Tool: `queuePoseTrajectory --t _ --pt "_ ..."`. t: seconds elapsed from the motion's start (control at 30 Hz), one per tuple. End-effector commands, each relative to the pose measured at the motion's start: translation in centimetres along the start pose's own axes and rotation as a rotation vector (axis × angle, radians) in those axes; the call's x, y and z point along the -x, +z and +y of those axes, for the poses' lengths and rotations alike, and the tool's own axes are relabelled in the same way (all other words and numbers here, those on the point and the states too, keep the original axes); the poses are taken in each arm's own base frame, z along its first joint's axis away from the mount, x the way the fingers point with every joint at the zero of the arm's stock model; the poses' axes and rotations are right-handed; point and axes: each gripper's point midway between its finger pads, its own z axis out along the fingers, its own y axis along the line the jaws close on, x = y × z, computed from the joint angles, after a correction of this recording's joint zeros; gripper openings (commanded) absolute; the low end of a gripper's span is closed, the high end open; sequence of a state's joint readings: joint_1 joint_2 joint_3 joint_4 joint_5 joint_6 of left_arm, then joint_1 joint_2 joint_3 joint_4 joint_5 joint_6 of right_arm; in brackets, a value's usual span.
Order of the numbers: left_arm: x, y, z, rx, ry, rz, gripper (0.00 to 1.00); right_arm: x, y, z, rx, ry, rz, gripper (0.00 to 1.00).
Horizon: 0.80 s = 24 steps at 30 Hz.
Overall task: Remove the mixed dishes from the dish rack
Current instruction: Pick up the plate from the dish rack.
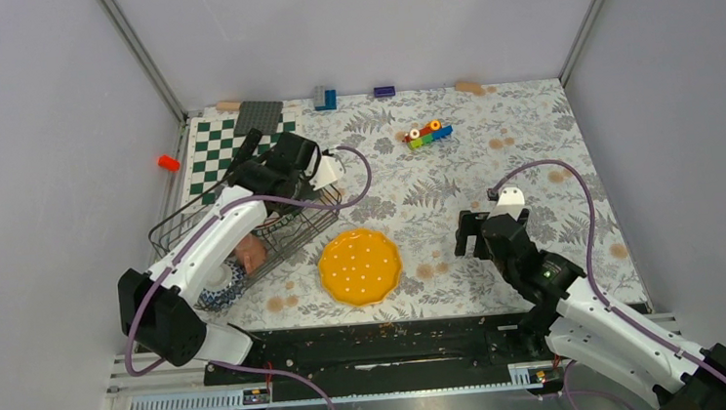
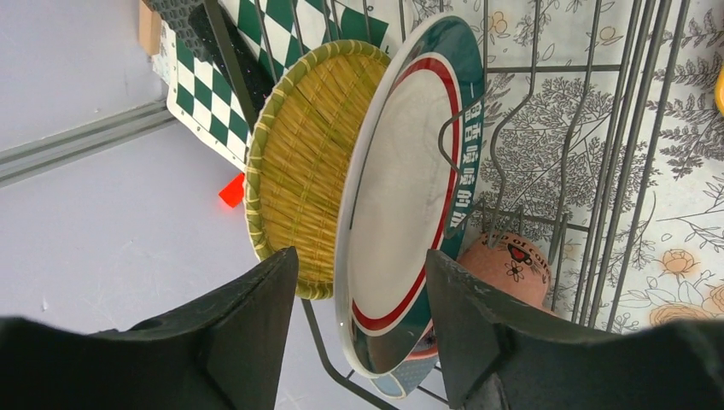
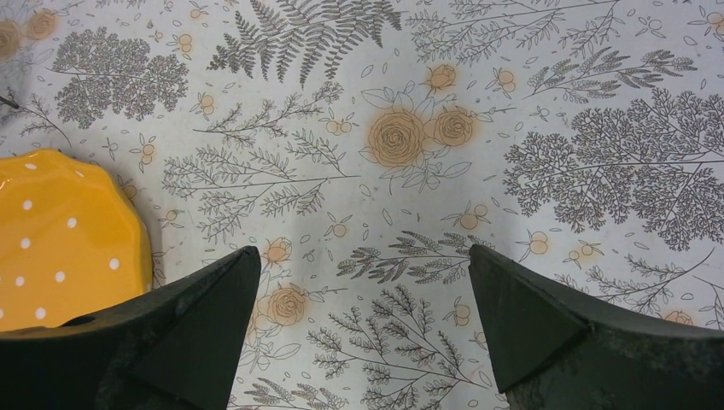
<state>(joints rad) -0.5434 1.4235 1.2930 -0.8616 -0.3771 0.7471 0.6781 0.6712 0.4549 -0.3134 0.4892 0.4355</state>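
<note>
The black wire dish rack [image 1: 180, 229] stands at the left. In the left wrist view, the rack [image 2: 589, 128] holds the white plate with a green-and-red rim [image 2: 401, 188] upright, with the straw-yellow woven plate [image 2: 299, 162] behind it. A pink cup [image 2: 508, 265] lies beside them and also shows from the top [image 1: 250, 251], with a patterned bowl [image 1: 216, 283] nearby. My left gripper [image 2: 363, 290] is open, its jaws on either side of the white plate's edge. The yellow dotted plate [image 1: 359, 266] lies flat on the table. My right gripper [image 3: 359, 282] is open and empty over the table, with the yellow plate [image 3: 60, 239] to its left.
A green-and-white chequered board [image 1: 212, 143] lies behind the rack, with a grey baseplate [image 1: 259, 115] on it. Coloured toy bricks [image 1: 429, 133] sit at mid-back, and more bricks [image 1: 325, 97] line the back wall. A small red piece [image 1: 169, 162] lies outside the left rail.
</note>
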Motion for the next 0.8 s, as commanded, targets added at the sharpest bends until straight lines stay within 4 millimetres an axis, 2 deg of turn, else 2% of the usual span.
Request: queuePoseTrajectory --t 0.0,0.17,0.47,0.6,0.77 --pt "1.4 -1.5 0.8 -0.007 -0.059 -0.069 0.57 2.7 -0.4 0.2 -0.015 0.009 -0.071 1.00" --pt "1.4 -1.4 -0.7 -0.037 -0.048 -0.074 0.51 2.7 -0.3 0.2 -0.017 0.006 -0.068 1.00" --pt "0.9 -0.7 -1.4 -0.050 -0.032 -0.056 0.46 2.8 -0.3 0.3 -0.016 0.002 -0.065 1.00" --pt "0.3 0.2 -2.4 -0.083 -0.005 -0.039 0.41 3.0 -0.4 0.4 -0.015 -0.006 -0.065 1.00" --pt "0.3 1.6 -1.8 -0.081 -0.033 -0.026 0.40 3.4 -0.6 0.3 -0.028 -0.018 -0.060 1.00"
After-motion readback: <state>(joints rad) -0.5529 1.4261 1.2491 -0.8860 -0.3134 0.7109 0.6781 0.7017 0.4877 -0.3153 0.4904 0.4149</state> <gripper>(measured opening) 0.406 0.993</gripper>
